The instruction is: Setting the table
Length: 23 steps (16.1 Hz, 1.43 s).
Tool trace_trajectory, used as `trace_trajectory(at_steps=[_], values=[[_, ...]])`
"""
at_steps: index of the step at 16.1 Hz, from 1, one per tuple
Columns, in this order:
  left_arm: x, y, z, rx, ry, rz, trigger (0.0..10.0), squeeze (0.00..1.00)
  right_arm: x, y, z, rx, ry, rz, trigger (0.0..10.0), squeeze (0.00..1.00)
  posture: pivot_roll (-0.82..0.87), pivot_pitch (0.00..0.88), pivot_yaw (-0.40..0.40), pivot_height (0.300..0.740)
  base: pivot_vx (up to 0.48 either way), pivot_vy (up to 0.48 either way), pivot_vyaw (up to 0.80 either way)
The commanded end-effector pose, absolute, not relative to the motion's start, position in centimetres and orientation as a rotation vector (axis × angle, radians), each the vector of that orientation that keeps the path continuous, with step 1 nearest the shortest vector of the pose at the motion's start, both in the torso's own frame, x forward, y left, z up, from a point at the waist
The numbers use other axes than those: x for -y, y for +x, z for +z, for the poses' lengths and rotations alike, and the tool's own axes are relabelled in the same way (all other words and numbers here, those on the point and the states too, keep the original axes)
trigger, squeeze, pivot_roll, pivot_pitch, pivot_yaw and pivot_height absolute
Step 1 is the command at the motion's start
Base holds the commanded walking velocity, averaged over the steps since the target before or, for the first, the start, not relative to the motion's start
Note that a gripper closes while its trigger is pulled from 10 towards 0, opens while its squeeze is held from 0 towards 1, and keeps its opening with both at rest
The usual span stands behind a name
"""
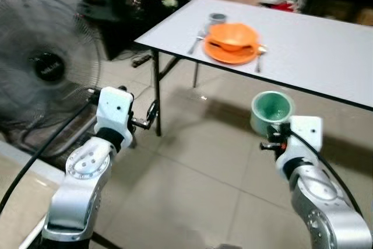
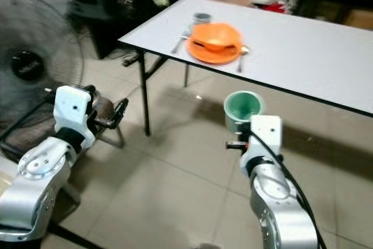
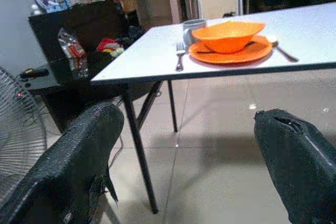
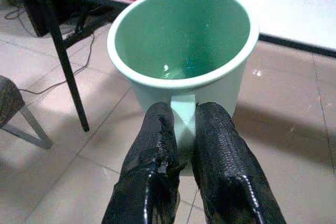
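Right hand (image 4: 181, 145) clamped on pale green ceramic mug's (image 4: 184, 51) handle, short of white tabletop (image 1: 315, 51). Left hand (image 3: 184, 171) spread apart, empty. Orange bowl (image 1: 233, 35) on orange plate (image 1: 230, 52), fork (image 1: 195, 43) already laid; mug left to place.

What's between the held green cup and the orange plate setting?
Bare tiled floor, then the white table's near edge. Nothing else but a spoon separates green cup from orange plate, per the left eye view.

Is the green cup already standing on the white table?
No, the green cup is held by its handle in the right pincer above the floor, short of the white table.
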<state>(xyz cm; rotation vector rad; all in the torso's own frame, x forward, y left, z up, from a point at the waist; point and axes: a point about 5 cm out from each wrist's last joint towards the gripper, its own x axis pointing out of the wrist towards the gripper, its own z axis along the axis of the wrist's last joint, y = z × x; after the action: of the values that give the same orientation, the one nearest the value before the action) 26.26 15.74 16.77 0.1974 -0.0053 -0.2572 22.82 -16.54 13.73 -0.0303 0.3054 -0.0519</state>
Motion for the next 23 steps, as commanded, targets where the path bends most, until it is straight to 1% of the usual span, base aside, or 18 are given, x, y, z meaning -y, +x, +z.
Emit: trace_trajectory(at_steps=[1,2,3,4,6,9,11,12,17,21,23], values=[[-15.8,26.2,16.8,0.010,0.205,-0.260,10.0,0.23,16.7,22.8,14.1,-0.287,-0.042,-0.051,10.0,0.00,0.09,0.000,0.019,0.740,0.000,-0.266,0.00],[-15.9,26.2,16.6,0.004,0.208,-0.255,10.0,0.23,16.5,22.8,14.0,-0.289,-0.054,-0.046,10.0,0.00,0.09,0.000,0.021,0.740,0.000,-0.270,0.00],[-15.8,26.1,16.4,-0.010,0.185,-0.258,10.0,0.20,16.5,22.8,14.0,-0.294,-0.060,-0.044,10.0,0.00,0.09,0.000,0.021,0.740,0.000,0.000,0.00],[-15.7,26.1,16.7,0.004,0.202,-0.266,10.0,0.13,16.6,22.6,13.9,-0.299,-0.051,-0.050,10.0,0.00,0.09,0.000,0.016,0.740,0.000,0.000,0.00],[-15.7,26.1,16.7,0.013,0.197,-0.269,10.0,0.13,16.6,22.7,13.8,-0.303,-0.023,-0.061,10.0,0.00,0.09,0.000,0.016,0.740,0.000,0.000,0.00],[-15.0,26.0,16.8,0.017,0.202,-0.316,10.0,0.15,16.8,22.7,14.1,-0.290,-0.010,-0.066,10.0,0.00,0.09,0.000,0.007,0.740,0.000,0.000,-0.80],[-14.8,26.1,16.6,0.010,0.191,-0.315,10.0,0.15,17.0,22.8,14.1,-0.287,-0.012,-0.069,10.0,0.00,0.09,0.000,0.011,0.740,0.244,0.000,-0.80],[-14.7,26.0,16.6,0.006,0.203,-0.337,10.0,0.15,17.0,22.8,14.2,-0.282,-0.006,-0.075,10.0,0.00,0.09,0.000,-0.001,0.740,0.247,0.000,-0.46],[-14.5,25.9,16.6,0.007,0.184,-0.358,10.0,0.16,17.0,23.0,14.6,-0.251,0.009,-0.074,10.0,0.00,0.08,0.000,0.006,0.740,0.261,0.000,-0.09],[-14.3,26.1,16.5,0.004,0.181,-0.368,10.0,0.16,17.0,22.8,14.5,-0.255,-0.001,-0.076,10.0,0.00,0.08,0.000,0.011,0.740,0.305,0.000,-0.80],[-14.0,26.0,16.3,-0.005,0.176,-0.374,10.0,0.16,17.0,22.7,14.5,-0.255,0.006,-0.074,10.0,0.00,0.08,0.000,0.018,0.740,0.306,0.000,-0.22]])
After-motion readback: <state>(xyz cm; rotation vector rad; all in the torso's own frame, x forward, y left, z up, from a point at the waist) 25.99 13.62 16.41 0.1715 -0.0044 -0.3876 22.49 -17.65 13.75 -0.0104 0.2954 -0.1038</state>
